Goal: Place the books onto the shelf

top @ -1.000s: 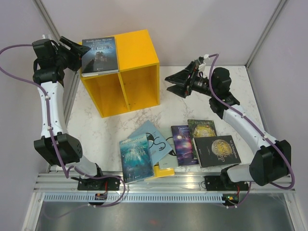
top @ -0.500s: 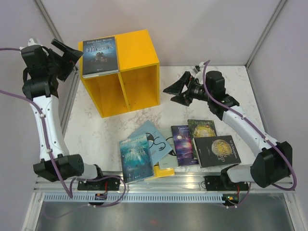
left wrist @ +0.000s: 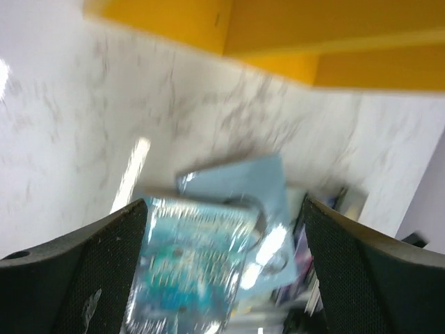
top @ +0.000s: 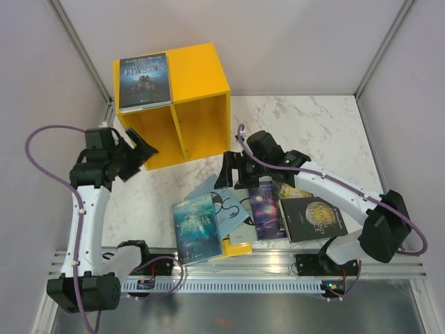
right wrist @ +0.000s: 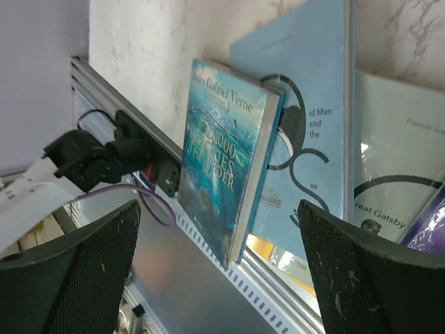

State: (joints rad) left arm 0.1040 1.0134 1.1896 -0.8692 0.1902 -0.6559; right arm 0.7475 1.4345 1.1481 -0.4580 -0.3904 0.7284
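Marble-look white table (top: pixel 327 125), grey walls on 3 sides; yellow shelf (top: pixel 201 76) at far left, its 2 compartments open toward the near side; 1 dark blue book (top: pixel 144 81) lies flat on the shelf's top, over the left compartment.

Other books lie in a loose spread by the near edge, centre. Teal sea book (top: pixel 198 229) is leftmost, overlapping the left side of a light blue book (top: pixel 217 197) with a black swirl; pale book (right wrist: pixel 396 174) with a similar swirl sits partly under the light blue one, seen from the right wrist; yellow book (top: pixel 238 245) pokes out beneath them at the near edge. Purple book (top: pixel 265 209) is just right of these; black-and-gold book (top: pixel 313 219) is beside it on the right; grey-green book (top: pixel 292 186) is beyond those 2, partly hidden by the right arm.

Left gripper (top: pixel 141 158) hangs above bare table just near of the shelf's left compartment, fingers spread wide, holding nothing; its wrist view is blurred, with shelf front and teal sea book showing between the fingers.

Right gripper (top: pixel 224 172) hovers over the far corner of the light blue book, between shelf and spread; fingers spread wide, nothing between them; not touching the book.
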